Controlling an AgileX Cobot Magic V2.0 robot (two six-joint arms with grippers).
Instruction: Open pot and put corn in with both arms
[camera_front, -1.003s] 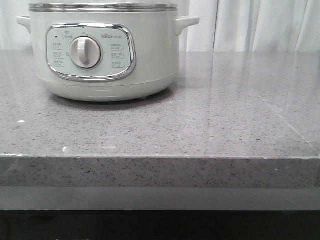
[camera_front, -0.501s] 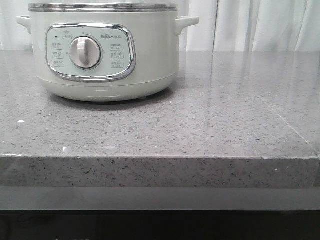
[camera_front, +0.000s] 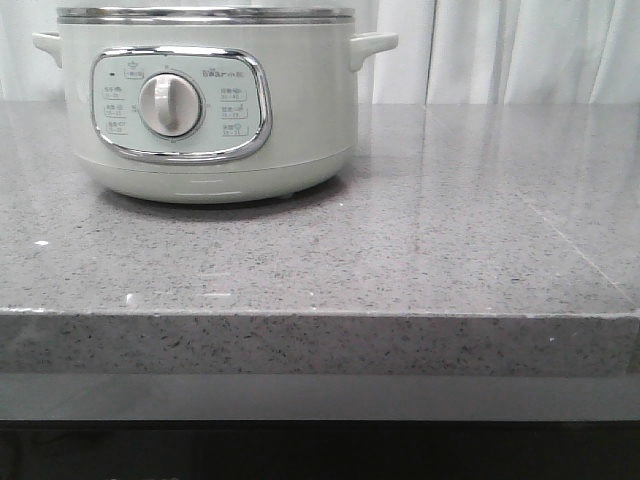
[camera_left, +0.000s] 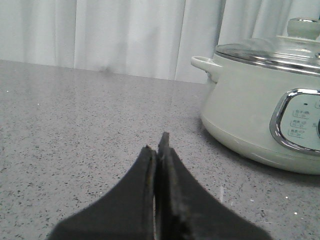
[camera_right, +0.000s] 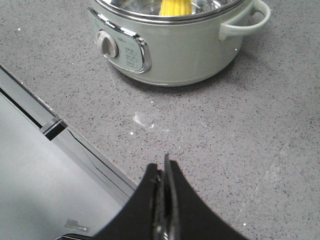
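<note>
The pale-green pot (camera_front: 210, 110) stands at the back left of the grey counter, its white dial facing me. In the left wrist view the pot (camera_left: 260, 100) carries a glass lid (camera_left: 270, 50) with a knob (camera_left: 303, 26). From the right wrist view the pot (camera_right: 180, 50) is seen from above, and the yellow corn (camera_right: 175, 7) shows inside its steel rim. My left gripper (camera_left: 156, 145) is shut and empty, low over the counter to the pot's left. My right gripper (camera_right: 162, 165) is shut and empty near the counter's front edge. Neither gripper appears in the front view.
The speckled grey counter (camera_front: 450, 220) stretches to the right of the pot and ends in a front edge (camera_front: 320, 315). That same edge (camera_right: 75, 145) runs close beside my right gripper. White curtains (camera_front: 500, 50) hang behind the counter.
</note>
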